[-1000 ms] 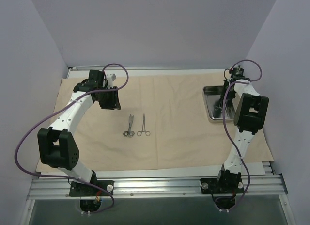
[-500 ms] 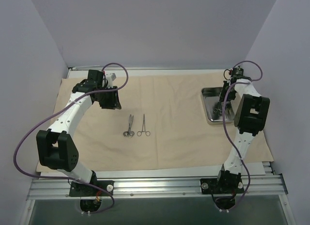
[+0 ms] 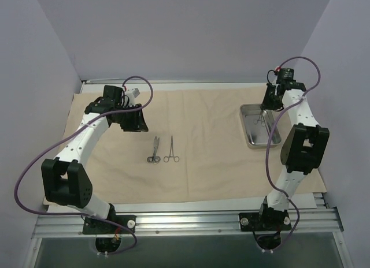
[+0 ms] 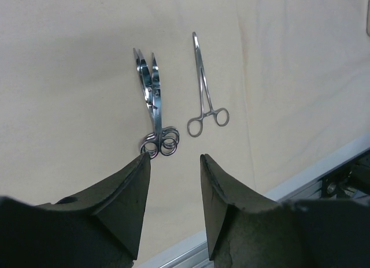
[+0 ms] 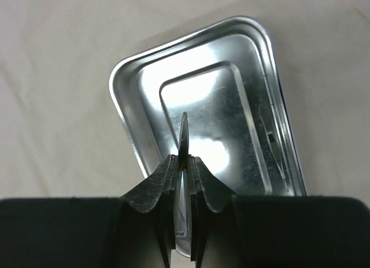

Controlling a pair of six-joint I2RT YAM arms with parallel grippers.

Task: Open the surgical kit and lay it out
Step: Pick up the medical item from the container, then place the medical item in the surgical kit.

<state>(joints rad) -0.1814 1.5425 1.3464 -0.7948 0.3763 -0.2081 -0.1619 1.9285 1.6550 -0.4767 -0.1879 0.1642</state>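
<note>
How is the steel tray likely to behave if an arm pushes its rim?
The steel tray looks rigid, with pressed walls, so it should move as one piece. Its polished surface is probably slippery to pinch. Resting on the beige cloth, it may drag and wrinkle the fabric.

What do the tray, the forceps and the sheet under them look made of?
The tray looks like polished metal, likely steel: mirror-like glare on its floor. The forceps look like the same bright silver metal, with sharp highlights. The sheet is probably woven cloth: beige, matte, softly creased.
</note>
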